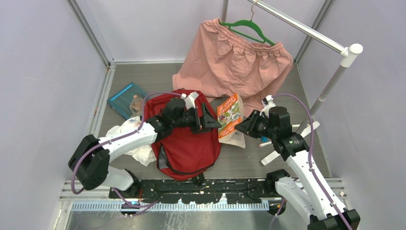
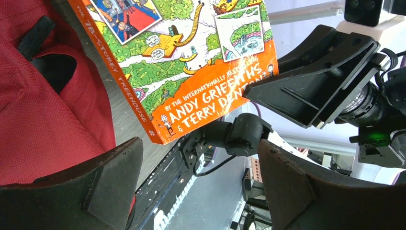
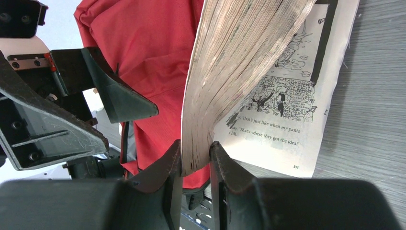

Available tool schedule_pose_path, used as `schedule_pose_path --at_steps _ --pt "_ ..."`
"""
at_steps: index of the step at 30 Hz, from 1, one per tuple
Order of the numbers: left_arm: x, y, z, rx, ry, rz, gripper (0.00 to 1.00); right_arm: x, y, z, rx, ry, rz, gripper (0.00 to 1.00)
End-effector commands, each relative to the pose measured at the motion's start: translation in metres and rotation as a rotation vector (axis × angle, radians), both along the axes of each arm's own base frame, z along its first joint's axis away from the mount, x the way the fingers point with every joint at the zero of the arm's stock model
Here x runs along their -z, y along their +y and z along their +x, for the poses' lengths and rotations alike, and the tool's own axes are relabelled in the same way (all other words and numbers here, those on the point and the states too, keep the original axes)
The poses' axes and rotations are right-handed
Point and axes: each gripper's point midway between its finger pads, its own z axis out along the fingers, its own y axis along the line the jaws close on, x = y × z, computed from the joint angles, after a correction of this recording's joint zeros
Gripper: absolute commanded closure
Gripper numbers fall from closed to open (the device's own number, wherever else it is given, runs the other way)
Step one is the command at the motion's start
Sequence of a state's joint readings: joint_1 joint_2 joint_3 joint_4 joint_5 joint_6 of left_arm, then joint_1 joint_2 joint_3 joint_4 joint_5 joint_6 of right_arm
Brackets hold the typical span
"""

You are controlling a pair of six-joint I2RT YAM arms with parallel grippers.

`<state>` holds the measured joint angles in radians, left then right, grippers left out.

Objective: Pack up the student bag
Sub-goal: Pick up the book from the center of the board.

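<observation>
Nearest the arm bases, the student bag (image 1: 186, 143) lies flat on the worktop (image 1: 249, 165), between the two arms and slightly toward the left one. Whether its mouth is open cannot be told from these views. A crumpled white plastic bag (image 1: 125, 129) rests against its left side.

Just past the bag's middle, the left hand (image 1: 208, 119) hangs over the red fabric with its fingers set well apart and nothing between them. It faces the orange book (image 1: 229, 115). This looks like a stance for receiving the book, or for steadying the bag.

The right hand (image 3: 195, 158) is clamped on the book's page block at its lower edge and holds it upright beside the bag's right flank. The grip takes most of the pages but not all. The last leaves (image 3: 282, 120) have fallen away and hang loose above the worktop. In my judgement this hold is insecure, and the loose leaves may fold or catch during insertion.

Further back on the left, a blue book (image 1: 127, 99) lies flat, apart from the bag and not yet packed.

At the far end, pink shorts (image 1: 234, 62) hang on a green hanger (image 1: 249, 26) from the rail (image 1: 306, 28), their hem draped close behind the bag.
</observation>
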<state>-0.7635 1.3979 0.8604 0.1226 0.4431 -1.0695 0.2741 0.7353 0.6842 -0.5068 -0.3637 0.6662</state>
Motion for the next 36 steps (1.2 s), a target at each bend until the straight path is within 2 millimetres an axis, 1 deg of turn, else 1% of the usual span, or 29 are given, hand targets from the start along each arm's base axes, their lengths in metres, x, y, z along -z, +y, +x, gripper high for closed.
schedule_pose_path --at_steps 1,11,19,24,27,30,36 --pt "-0.020 -0.004 0.002 0.012 -0.046 -0.069 0.11 -0.040 0.015 0.015 -0.044 -0.149 0.093 0.99" --pt "-0.023 -0.003 0.005 0.008 -0.052 -0.070 0.10 -0.028 0.026 0.017 -0.086 -0.100 0.136 0.99" --pt "-0.024 -0.002 0.008 0.000 -0.058 -0.073 0.11 -0.019 0.023 0.017 -0.083 -0.078 0.102 0.99" --pt "-0.021 -0.001 0.010 0.001 -0.050 -0.057 0.11 -0.016 0.023 0.016 -0.089 -0.069 0.099 0.99" --pt "-0.017 0.001 0.010 -0.003 -0.049 -0.038 0.11 -0.018 0.023 0.015 -0.088 -0.077 0.098 0.99" --pt "-0.018 0.004 0.011 -0.013 -0.050 -0.039 0.11 -0.024 0.023 0.015 -0.089 -0.091 0.102 0.99" --pt "-0.019 0.009 0.015 -0.029 -0.046 -0.045 0.11 -0.051 0.022 0.010 -0.095 -0.150 0.117 0.99"
